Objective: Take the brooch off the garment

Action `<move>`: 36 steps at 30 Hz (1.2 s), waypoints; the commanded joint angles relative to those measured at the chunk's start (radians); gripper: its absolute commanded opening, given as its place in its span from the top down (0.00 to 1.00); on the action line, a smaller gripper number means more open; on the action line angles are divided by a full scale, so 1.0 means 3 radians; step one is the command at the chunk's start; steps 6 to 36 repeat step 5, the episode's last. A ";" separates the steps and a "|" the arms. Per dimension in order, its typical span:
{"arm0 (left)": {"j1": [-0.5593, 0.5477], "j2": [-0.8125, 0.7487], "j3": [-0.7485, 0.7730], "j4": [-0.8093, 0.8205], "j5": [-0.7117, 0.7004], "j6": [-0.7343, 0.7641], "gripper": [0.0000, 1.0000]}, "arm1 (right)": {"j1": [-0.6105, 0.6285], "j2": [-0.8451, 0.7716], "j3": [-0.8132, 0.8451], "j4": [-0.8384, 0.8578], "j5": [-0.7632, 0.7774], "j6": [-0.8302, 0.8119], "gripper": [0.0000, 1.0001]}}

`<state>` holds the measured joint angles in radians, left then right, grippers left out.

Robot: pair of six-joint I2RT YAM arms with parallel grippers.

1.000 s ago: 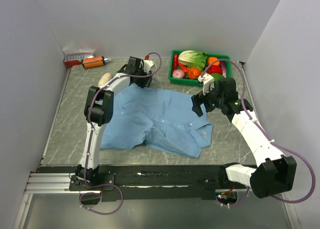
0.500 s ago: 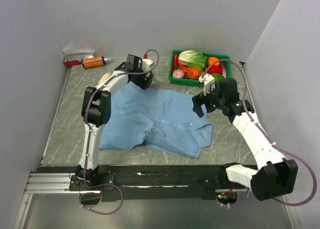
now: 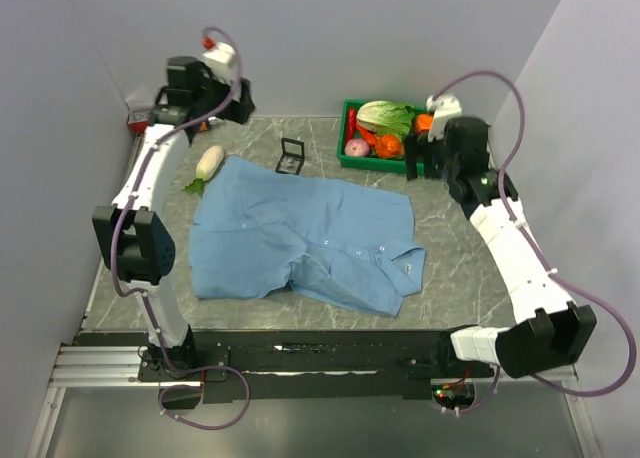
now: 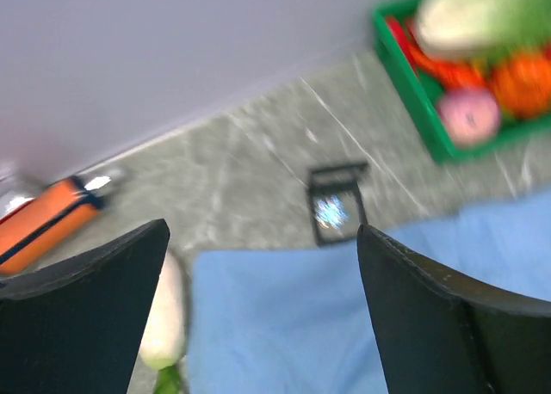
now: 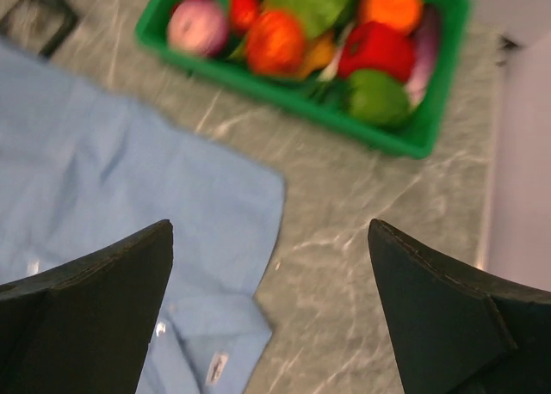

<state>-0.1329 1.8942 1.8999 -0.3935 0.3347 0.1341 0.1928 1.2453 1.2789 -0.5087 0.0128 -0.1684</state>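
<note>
top view: the shirt lies spread flat in the middle of the table, collar at 4 o'clock with its white label showing. the brooch is too small to pick out on the cloth here. a small black frame sits on the stone just off the shirt's far edge, at 12 o'clock from it. a white radish lies at 10 o'clock, just beside the shirt. the green basket of vegetables, a cabbage on top, stands at 1 o'clock. the left gripper hangs high at 11 o'clock near the back wall, well apart from the shirt. the right gripper hangs at 2 o'clock by the basket's near corner. i cannot tell either one's jaws from here.

left wrist: all is blurred. the left gripper is spread wide, nothing between its fingers. below it are the shirt's far edge, the frame at 12 o'clock with something shiny inside, the radish at 8 o'clock, an orange tube at 9 o'clock and the basket at 2 o'clock. whether the shiny bit is the brooch i cannot tell.

right wrist: the right gripper is also wide apart and empty. the shirt fills 9 o'clock, its label at 6 o'clock, and the basket lies at 12 o'clock.
</note>
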 commanded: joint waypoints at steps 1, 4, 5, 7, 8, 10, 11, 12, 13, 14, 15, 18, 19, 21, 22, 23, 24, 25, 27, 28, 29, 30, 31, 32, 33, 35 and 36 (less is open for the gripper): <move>0.0356 -0.0188 0.0176 0.0340 -0.0256 -0.0615 0.04 | -0.0009 0.0326 0.0813 0.0265 0.0805 0.0356 0.00; 0.0433 -0.0194 0.0202 0.0366 -0.0451 -0.0539 0.04 | -0.0024 0.0613 0.1289 0.0142 0.0959 0.0382 0.00; 0.0433 -0.0188 0.0212 0.0371 -0.0512 -0.0504 0.04 | -0.0034 0.0650 0.1356 0.0161 0.0975 0.0382 0.00; 0.0433 -0.0188 0.0212 0.0371 -0.0512 -0.0504 0.04 | -0.0034 0.0650 0.1356 0.0161 0.0975 0.0382 0.00; 0.0433 -0.0188 0.0212 0.0371 -0.0512 -0.0504 0.04 | -0.0034 0.0650 0.1356 0.0161 0.0975 0.0382 0.00; 0.0433 -0.0188 0.0212 0.0371 -0.0512 -0.0504 0.04 | -0.0034 0.0650 0.1356 0.0161 0.0975 0.0382 0.00; 0.0433 -0.0188 0.0212 0.0371 -0.0512 -0.0504 0.04 | -0.0034 0.0650 0.1356 0.0161 0.0975 0.0382 0.00; 0.0433 -0.0188 0.0212 0.0371 -0.0512 -0.0504 0.04 | -0.0034 0.0650 0.1356 0.0161 0.0975 0.0382 0.00; 0.0433 -0.0188 0.0212 0.0371 -0.0512 -0.0504 0.04 | -0.0034 0.0650 0.1356 0.0161 0.0975 0.0382 0.00; 0.0433 -0.0188 0.0212 0.0371 -0.0512 -0.0504 0.04 | -0.0034 0.0650 0.1356 0.0161 0.0975 0.0382 0.00; 0.0433 -0.0188 0.0212 0.0371 -0.0512 -0.0504 0.04 | -0.0034 0.0650 0.1356 0.0161 0.0975 0.0382 0.00; 0.0433 -0.0188 0.0212 0.0371 -0.0512 -0.0504 0.04 | -0.0034 0.0650 0.1356 0.0161 0.0975 0.0382 0.00; 0.0433 -0.0188 0.0212 0.0371 -0.0512 -0.0504 0.04 | -0.0034 0.0650 0.1356 0.0161 0.0975 0.0382 0.00; 0.0433 -0.0188 0.0212 0.0371 -0.0512 -0.0504 0.04 | -0.0034 0.0650 0.1356 0.0161 0.0975 0.0382 0.00; 0.0433 -0.0188 0.0212 0.0371 -0.0512 -0.0504 0.04 | -0.0034 0.0650 0.1356 0.0161 0.0975 0.0382 0.00; 0.0433 -0.0188 0.0212 0.0371 -0.0512 -0.0504 0.04 | -0.0034 0.0650 0.1356 0.0161 0.0975 0.0382 0.00; 0.0433 -0.0188 0.0212 0.0371 -0.0512 -0.0504 0.04 | -0.0034 0.0650 0.1356 0.0161 0.0975 0.0382 0.00; 0.0433 -0.0188 0.0212 0.0371 -0.0512 -0.0504 0.04 | -0.0034 0.0650 0.1356 0.0161 0.0975 0.0382 0.00; 0.0433 -0.0188 0.0212 0.0371 -0.0512 -0.0504 0.04 | -0.0034 0.0650 0.1356 0.0161 0.0975 0.0382 0.00; 0.0433 -0.0188 0.0212 0.0371 -0.0512 -0.0504 0.04 | -0.0034 0.0650 0.1356 0.0161 0.0975 0.0382 0.00; 0.0433 -0.0188 0.0212 0.0371 -0.0512 -0.0504 0.04 | -0.0034 0.0650 0.1356 0.0161 0.0975 0.0382 0.00; 0.0433 -0.0188 0.0212 0.0371 -0.0512 -0.0504 0.04 | -0.0034 0.0650 0.1356 0.0161 0.0975 0.0382 0.00; 0.0433 -0.0188 0.0212 0.0371 -0.0512 -0.0504 0.04 | -0.0034 0.0650 0.1356 0.0161 0.0975 0.0382 0.00; 0.0433 -0.0188 0.0212 0.0371 -0.0512 -0.0504 0.04 | -0.0034 0.0650 0.1356 0.0161 0.0975 0.0382 0.00; 0.0433 -0.0188 0.0212 0.0371 -0.0512 -0.0504 0.04 | -0.0034 0.0650 0.1356 0.0161 0.0975 0.0382 0.00; 0.0433 -0.0188 0.0212 0.0371 -0.0512 -0.0504 0.04 | -0.0034 0.0650 0.1356 0.0161 0.0975 0.0382 0.00; 0.0433 -0.0188 0.0212 0.0371 -0.0512 -0.0504 0.04 | -0.0034 0.0650 0.1356 0.0161 0.0975 0.0382 0.00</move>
